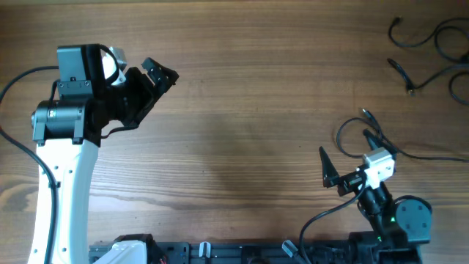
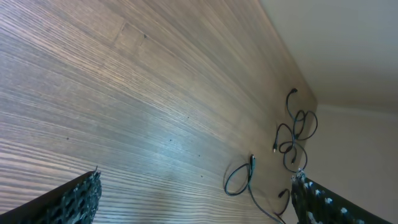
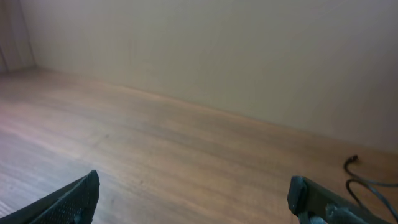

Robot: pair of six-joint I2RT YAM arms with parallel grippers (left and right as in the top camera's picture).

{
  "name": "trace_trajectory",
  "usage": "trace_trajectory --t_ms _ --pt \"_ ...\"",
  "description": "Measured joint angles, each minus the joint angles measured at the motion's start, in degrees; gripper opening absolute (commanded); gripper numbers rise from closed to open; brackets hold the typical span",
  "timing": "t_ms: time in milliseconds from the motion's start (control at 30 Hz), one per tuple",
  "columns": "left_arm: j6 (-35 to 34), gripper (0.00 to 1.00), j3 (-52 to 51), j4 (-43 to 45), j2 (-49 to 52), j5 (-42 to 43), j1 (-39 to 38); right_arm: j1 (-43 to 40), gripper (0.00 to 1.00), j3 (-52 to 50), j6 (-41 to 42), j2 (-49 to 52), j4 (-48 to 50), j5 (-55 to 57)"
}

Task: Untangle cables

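Along the right edge of the overhead view, thin black metal-tipped cables (image 1: pixel 401 73) lie in loose, overlapping loops on the wooden desk (image 1: pixel 242 132). My left gripper (image 1: pixel 139 70) and right gripper (image 1: pixel 352 158) both gape empty; the untangling, I judge, lies mostly ahead.

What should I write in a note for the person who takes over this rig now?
Left gripper: jaws open, empty, over the brown wooden table.
Right gripper: jaws open, empty.
Thin black cables with metal-tipped plugs: a loose group at the far right corner, one looped strand beside the right gripper.
Done: nothing held yet.
Left: the far group's loops seem to cross; separate them.
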Motion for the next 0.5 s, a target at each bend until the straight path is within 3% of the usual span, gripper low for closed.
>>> trace_trajectory --t_ms 500 --pt "0.0 1.0 0.0 0.0 0.0 0.0 0.0 0.0 1.0 -13.46 4.74 -2.45 16.9 4.52"
